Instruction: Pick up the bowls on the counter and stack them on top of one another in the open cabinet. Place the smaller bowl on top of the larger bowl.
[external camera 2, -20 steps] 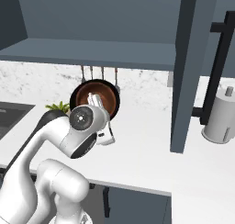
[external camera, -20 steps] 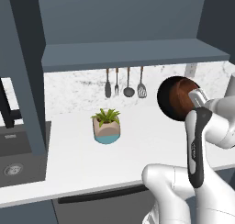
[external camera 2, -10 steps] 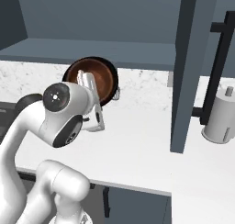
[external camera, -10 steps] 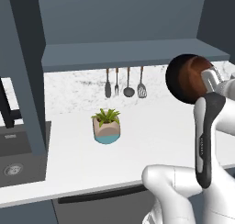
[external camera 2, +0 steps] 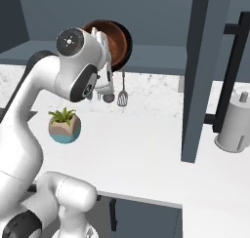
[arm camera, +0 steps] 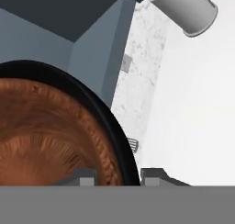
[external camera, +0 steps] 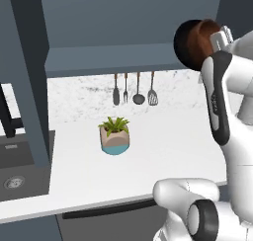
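Note:
My gripper [external camera: 217, 37] [external camera 2: 102, 42] [arm camera: 118, 175] is shut on the rim of a round bowl [external camera: 195, 42] [external camera 2: 114, 39] [arm camera: 50, 136]. The bowl is glossy black outside and along its rim, and reddish-brown with a wood grain inside. I cannot tell whether it is one bowl or the brown one nested in the black one. It is tipped on its side, high above the counter [external camera: 163, 151] [external camera 2: 146, 149], at the front of the open cabinet's shelf [external camera: 113, 57] [external camera 2: 156, 56]. No other bowl lies on the counter.
A beige-and-teal plant pot [external camera: 114, 136] [external camera 2: 64, 127] stands mid-counter. Utensils [external camera: 133, 89] [external camera 2: 122, 93] hang on the marble wall below the shelf. A tall dark side panel [external camera: 29, 87] [external camera 2: 200, 76] bounds each side. A paper towel roll [external camera 2: 234, 125] [arm camera: 183, 9] stands right, a sink [external camera: 15, 171] left.
The arm has lifted the bowl from just above the counter up to shelf height and carried it closer to the cabinet. The plant pot has not moved.

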